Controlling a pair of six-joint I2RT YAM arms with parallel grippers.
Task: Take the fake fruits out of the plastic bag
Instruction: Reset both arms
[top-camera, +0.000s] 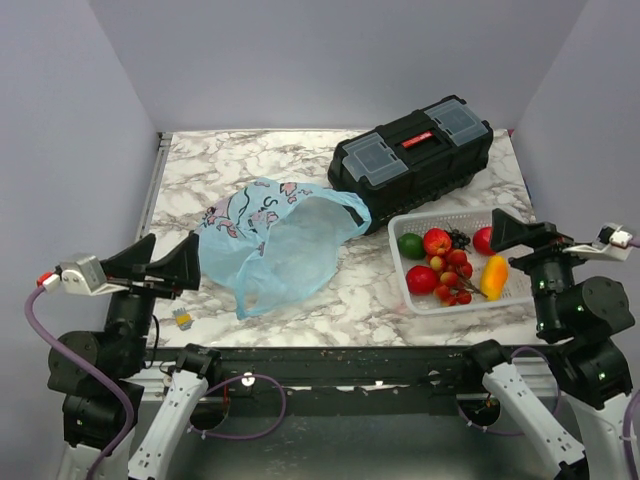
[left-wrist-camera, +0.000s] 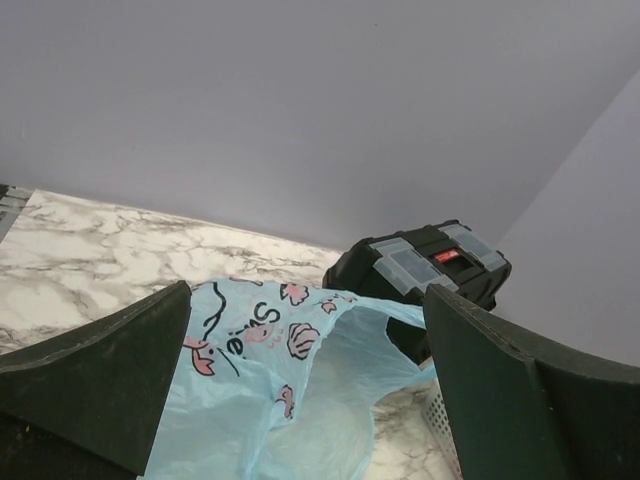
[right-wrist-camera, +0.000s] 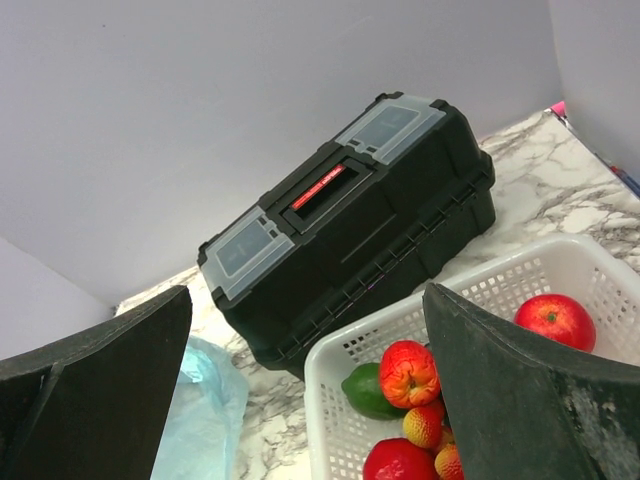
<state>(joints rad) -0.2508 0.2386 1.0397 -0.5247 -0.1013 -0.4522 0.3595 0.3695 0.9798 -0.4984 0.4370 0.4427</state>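
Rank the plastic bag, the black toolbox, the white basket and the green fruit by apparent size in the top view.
1. plastic bag and black toolbox: roughly alike, too close to rank
2. white basket
3. green fruit, clearly smallest

Blk toolbox (top-camera: 412, 150), wht mesh basket (top-camera: 425, 303)

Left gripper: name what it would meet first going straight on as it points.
Probably the grey back wall, lying ahead of the left gripper between its open fingers; the toolbox sits lower. Depth is unclear.
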